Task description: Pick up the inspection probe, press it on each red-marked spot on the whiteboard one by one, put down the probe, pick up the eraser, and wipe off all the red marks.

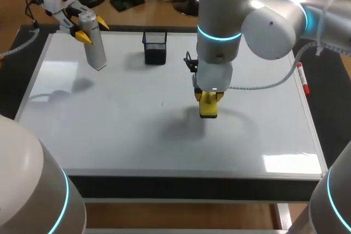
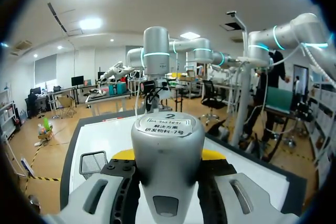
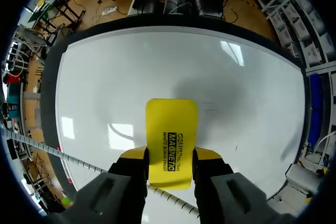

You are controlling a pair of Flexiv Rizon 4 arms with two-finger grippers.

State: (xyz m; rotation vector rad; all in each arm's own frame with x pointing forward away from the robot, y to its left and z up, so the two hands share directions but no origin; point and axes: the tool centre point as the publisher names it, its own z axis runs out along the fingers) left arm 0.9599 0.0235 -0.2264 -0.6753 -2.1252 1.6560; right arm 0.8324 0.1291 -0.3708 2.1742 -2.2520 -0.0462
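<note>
The inspection probe [image 1: 95,45], a silver cylinder, hangs tilted over the whiteboard's [image 1: 164,141] far left corner with my left gripper [image 1: 92,30] shut on it. In the left wrist view the probe [image 2: 167,145] fills the space between the yellow fingertips [image 2: 124,155]. My right gripper [image 1: 209,98] is over the middle of the board, shut on the yellow eraser [image 1: 208,108]. In the right wrist view the eraser [image 3: 171,129] sticks out ahead of the gripper [image 3: 170,157] above the whiteboard [image 3: 157,61]. I see only faint thin dark strokes [image 3: 207,109] on the board, no red.
A black mesh pen holder [image 1: 155,46] stands at the board's far edge, between the two grippers. A red marker [image 1: 302,79] lies along the board's right frame. The black table rim [image 1: 181,187] borders the board in front.
</note>
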